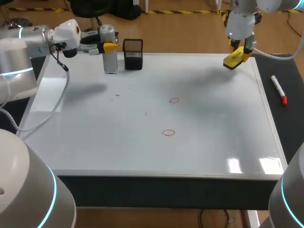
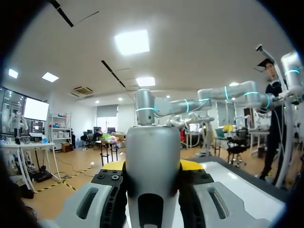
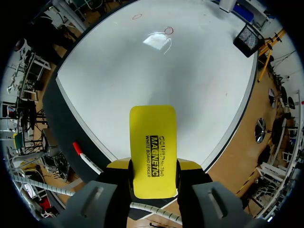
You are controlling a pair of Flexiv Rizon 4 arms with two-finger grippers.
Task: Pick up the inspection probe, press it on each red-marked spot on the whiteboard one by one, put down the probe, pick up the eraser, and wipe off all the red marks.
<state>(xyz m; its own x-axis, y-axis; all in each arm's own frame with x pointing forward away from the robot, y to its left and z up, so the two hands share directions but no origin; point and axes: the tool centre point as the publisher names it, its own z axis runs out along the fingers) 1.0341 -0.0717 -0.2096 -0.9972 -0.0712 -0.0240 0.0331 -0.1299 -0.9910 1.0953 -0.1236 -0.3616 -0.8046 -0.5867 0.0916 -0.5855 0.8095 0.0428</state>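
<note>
Left jaws clamp the inspection probe (image 1: 110, 59) upright beside the mesh holder (image 1: 133, 54) | far red ring (image 1: 174, 100) and near red ring (image 1: 168, 132) sit mid-whiteboard (image 1: 95, 123) | right jaws grip the eraser (image 1: 233, 60) over the far right corner: lower it flat and cover each ring fully with your sweep.

The whiteboard (image 1: 142, 152) is smooth and glossy with glare at lower right, the probe (image 1: 110, 64) at upper left looks like satin grey metal, the eraser (image 1: 233, 60) smooth yellow plastic, the cup (image 1: 133, 56) black mesh.
</note>
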